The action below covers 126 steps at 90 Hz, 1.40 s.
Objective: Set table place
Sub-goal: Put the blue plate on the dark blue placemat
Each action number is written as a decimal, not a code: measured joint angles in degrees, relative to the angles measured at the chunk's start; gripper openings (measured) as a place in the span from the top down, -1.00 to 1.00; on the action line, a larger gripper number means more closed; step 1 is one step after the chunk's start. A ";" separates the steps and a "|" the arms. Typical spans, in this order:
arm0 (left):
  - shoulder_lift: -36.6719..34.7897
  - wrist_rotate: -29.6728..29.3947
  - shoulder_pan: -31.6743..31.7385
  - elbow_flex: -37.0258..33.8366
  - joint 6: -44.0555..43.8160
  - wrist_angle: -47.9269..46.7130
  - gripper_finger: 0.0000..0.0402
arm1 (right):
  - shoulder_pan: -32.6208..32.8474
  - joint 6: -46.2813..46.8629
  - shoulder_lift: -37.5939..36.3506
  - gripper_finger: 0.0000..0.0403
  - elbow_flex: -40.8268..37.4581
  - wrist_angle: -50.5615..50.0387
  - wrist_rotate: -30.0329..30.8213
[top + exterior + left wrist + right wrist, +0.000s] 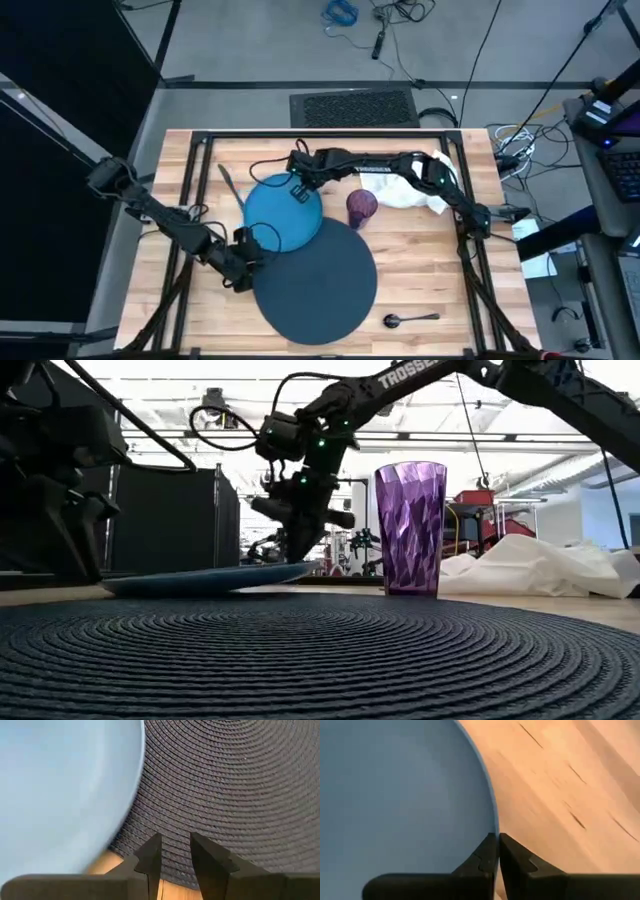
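bright, even overhead light | soft shadows | wrist views blurred

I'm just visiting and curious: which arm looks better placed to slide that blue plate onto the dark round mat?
Probably the right: its gripper is already at the blue plate's rim.

Robotics lab or workshop, not a home. Plank counter (420, 250) on a black metal frame, two dark arms bolted at its sides. Loose cables (340, 12) on the grey floor beyond the right tool (298, 190), a black floor mat (353, 108) just past the counter's far edge. Cable bundle (515, 145) and electronics off to the right. Low view shows bright ceiling lights (180, 435), black partition panels (170, 520), and equipment racks (470, 520) behind.
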 joint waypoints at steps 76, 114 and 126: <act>-8.24 -5.22 -2.43 -0.02 1.93 -6.00 0.57 | 14.07 4.30 -5.28 1.00 0.20 -12.64 -0.39; -11.04 -6.38 -2.91 -0.02 -1.34 -8.02 0.57 | 23.67 11.81 -6.34 1.00 0.22 -21.69 0.50; -10.99 -5.64 -2.90 -0.02 -4.53 -7.80 0.57 | 23.93 11.86 -6.55 1.00 0.22 -20.83 1.84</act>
